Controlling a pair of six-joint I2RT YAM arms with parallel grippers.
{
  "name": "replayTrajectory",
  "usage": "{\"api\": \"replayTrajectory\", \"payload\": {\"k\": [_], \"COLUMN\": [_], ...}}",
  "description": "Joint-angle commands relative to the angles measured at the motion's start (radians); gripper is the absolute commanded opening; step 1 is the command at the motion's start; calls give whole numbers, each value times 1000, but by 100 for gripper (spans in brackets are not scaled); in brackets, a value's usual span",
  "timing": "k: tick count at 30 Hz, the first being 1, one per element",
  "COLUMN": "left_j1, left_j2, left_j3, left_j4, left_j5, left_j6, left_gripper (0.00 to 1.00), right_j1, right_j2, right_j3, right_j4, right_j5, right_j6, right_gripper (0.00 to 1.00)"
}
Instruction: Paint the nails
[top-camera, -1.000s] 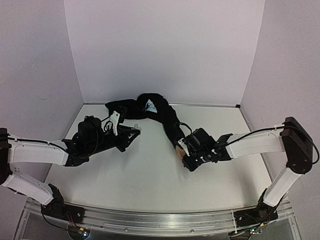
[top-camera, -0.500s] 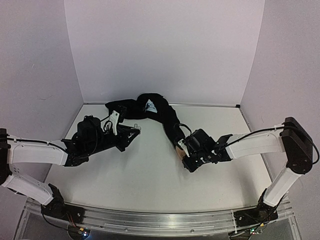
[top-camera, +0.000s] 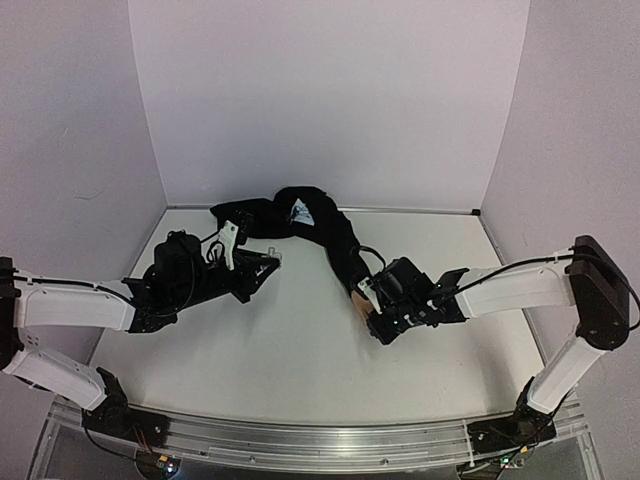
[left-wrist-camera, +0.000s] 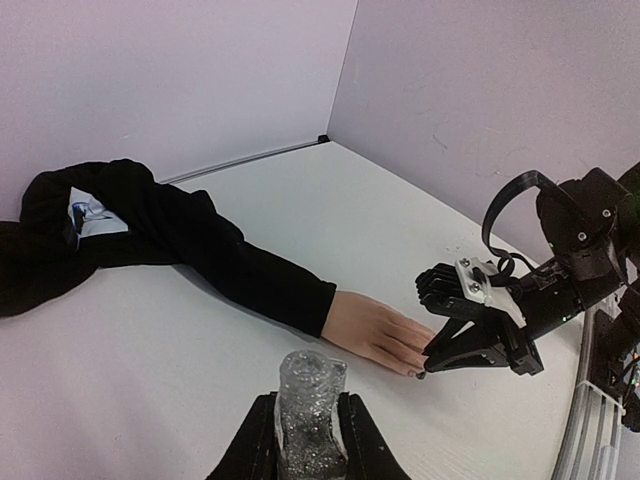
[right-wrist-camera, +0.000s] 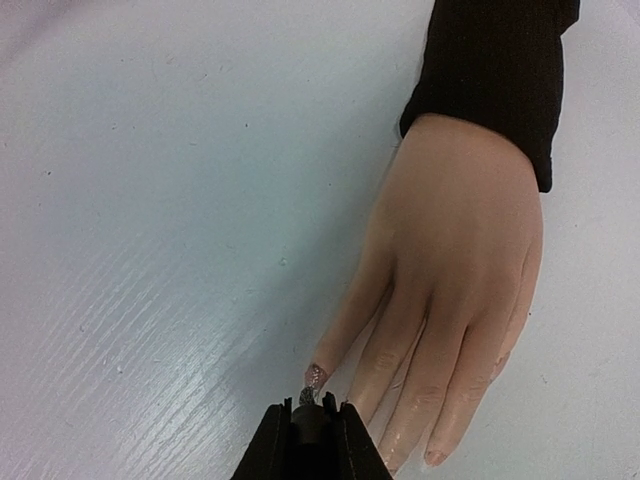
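Since a second ago my right gripper (right-wrist-camera: 312, 430) has edged slightly rightward; my left has stayed put. Of the nails (right-wrist-camera: 317, 377) on the mannequin hand (right-wrist-camera: 455, 240), a glittered one lies just beyond my right fingertips, with the brush (right-wrist-camera: 307, 398) right at it. My right arm reaches low across the table (right-wrist-camera: 150, 200), jaws clamped on the brush. My left gripper (left-wrist-camera: 305, 410) grips the upright bottle (left-wrist-camera: 310, 375), well apart.

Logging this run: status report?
Left gripper shut on open bottle. Right gripper shut on brush, tip at glittered nail, outer finger of mannequin hand. Nothing blocking.
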Motion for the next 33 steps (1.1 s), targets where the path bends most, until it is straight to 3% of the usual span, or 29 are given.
{"api": "replayTrajectory", "payload": {"k": [1,15,33], "left_j1": [-1,-1,-1], "left_j2": [-23,-18,-23], "left_j3": [6,7,6], "left_j4": [11,12,4], "left_j5": [12,16,13], "left_j6": [-11,-13,-6], "left_gripper": [0,0,0], "right_j1": [9,26,26], "right_j2": [-37,-91,8], "right_j3": [-3,14,68], "right_j4": [-5,-52,-18], "right_j5": [8,45,46], "right_j6": [3,-6,-41], "right_gripper": [0,0,0]}}
